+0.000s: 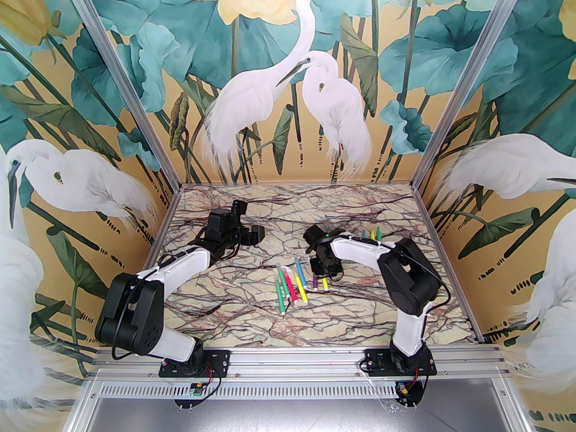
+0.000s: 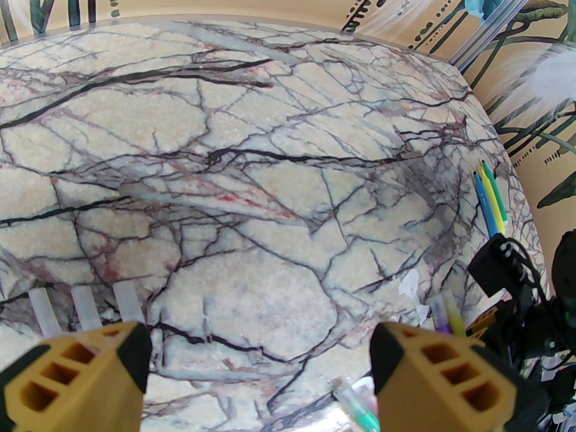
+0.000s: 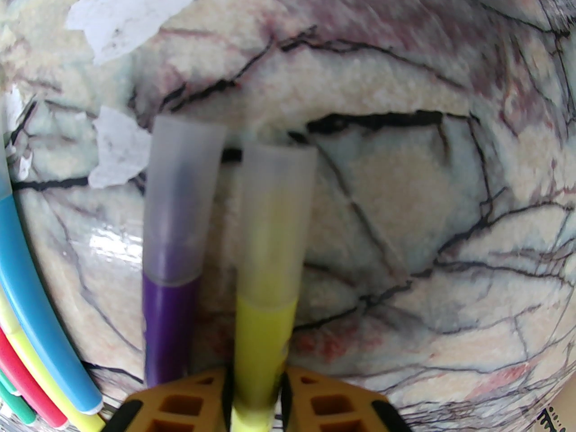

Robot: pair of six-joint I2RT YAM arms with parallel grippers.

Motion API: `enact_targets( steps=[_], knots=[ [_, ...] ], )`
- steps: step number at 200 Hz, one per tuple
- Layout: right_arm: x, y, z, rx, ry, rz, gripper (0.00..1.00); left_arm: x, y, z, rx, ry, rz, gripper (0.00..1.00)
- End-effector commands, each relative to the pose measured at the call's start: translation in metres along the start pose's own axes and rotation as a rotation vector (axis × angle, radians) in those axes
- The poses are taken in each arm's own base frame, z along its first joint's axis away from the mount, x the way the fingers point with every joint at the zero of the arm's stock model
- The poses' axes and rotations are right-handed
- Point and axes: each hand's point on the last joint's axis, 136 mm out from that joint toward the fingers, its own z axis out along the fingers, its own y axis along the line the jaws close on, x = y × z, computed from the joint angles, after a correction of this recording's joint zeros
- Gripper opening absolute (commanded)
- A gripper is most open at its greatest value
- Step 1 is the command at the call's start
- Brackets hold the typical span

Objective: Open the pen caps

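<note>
The right pincer [image 3: 256,389] is clamped on the body of the yellow pen [image 3: 265,326], which has its clear cap [image 3: 276,214] on and is just beside the purple pen [image 3: 168,322] near the middle of the desk [image 3: 427,196], while the left pincer [image 2: 258,353] hovers with jaws wide apart over the far left part.

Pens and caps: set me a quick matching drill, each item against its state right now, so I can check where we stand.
Items
1. yellow pen
2. purple pen
3. three loose caps
4. far trio of pens

States
A. tips bare, lying at the far right of the table
B. capped, between the right jaws
C. lying by the left jaws, off any pen
D. capped, lying right beside the yellow one

Pairs: 1-B, 2-D, 3-C, 4-A
</note>
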Motion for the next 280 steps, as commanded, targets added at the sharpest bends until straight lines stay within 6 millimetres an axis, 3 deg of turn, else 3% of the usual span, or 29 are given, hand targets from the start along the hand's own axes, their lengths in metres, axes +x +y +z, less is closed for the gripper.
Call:
enact_targets(
  steps=[1,44,97,172,213,280],
  knots=[
    [0.002,-0.021,0.022,0.133,0.019,0.018,0.22,-0.008,0.003,-0.007,-0.02,-0.038,-0.006,0.85],
    [-0.002,-0.022,0.018,0.134,-0.021,0.014,0.11,-0.005,-0.005,-0.004,0.029,-0.017,-0.021,0.85],
    [-0.019,-0.009,-0.015,-0.024,-0.15,0.012,0.0,-0.005,-0.026,-0.003,0.153,0.005,-0.045,0.83],
    [-0.038,0.005,-0.067,-0.272,-0.343,-0.051,0.0,-0.003,-0.088,0.002,0.422,0.063,-0.072,0.78],
    [-0.041,0.023,-0.09,-0.405,-0.446,-0.136,0.0,-0.005,-0.123,0.005,0.57,0.089,-0.096,0.74],
    [-0.044,0.04,-0.122,-0.524,-0.584,-0.236,0.0,-0.005,-0.158,0.009,0.679,0.141,-0.109,0.73]
  ],
)
